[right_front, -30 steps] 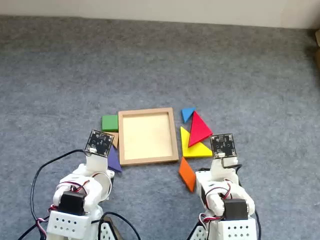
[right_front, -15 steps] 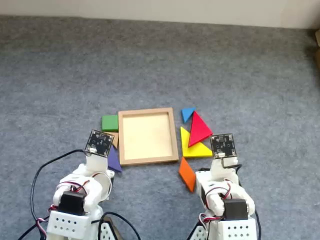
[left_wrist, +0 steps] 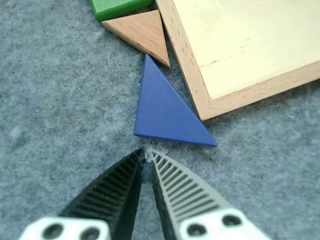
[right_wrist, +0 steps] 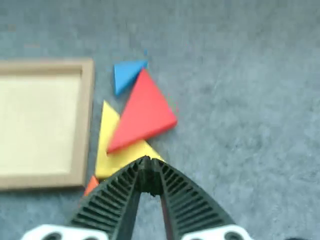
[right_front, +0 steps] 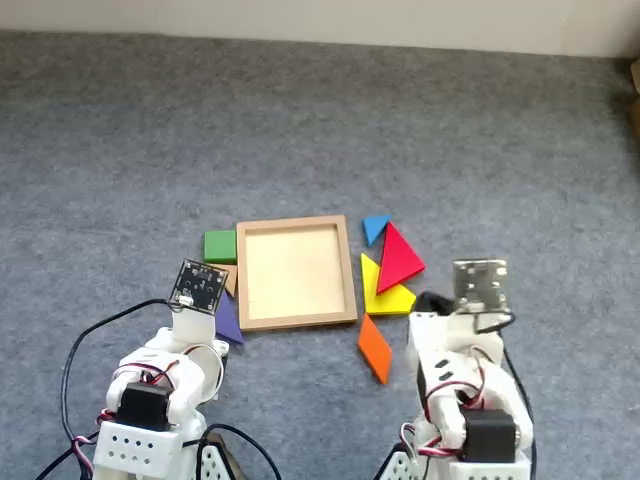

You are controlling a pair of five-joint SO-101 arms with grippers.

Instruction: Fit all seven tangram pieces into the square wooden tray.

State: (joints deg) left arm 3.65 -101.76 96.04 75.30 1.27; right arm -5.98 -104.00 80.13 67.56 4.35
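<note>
Just grey carpet [right_front: 150, 130] beneath tray [right_front: 300, 321].

White arms [right_front: 165, 370], black motors [right_front: 145, 405], ribbed fingers [left_wrist: 112, 187]

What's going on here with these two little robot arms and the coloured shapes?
Two arms are meant to fit tangram pieces into the wooden tray, and no piece is in it yet. The left gripper, shut, sits short of the dark blue triangle beside the tray. The right gripper, shut, points at the yellow triangle, which the red triangle partly covers.
</note>
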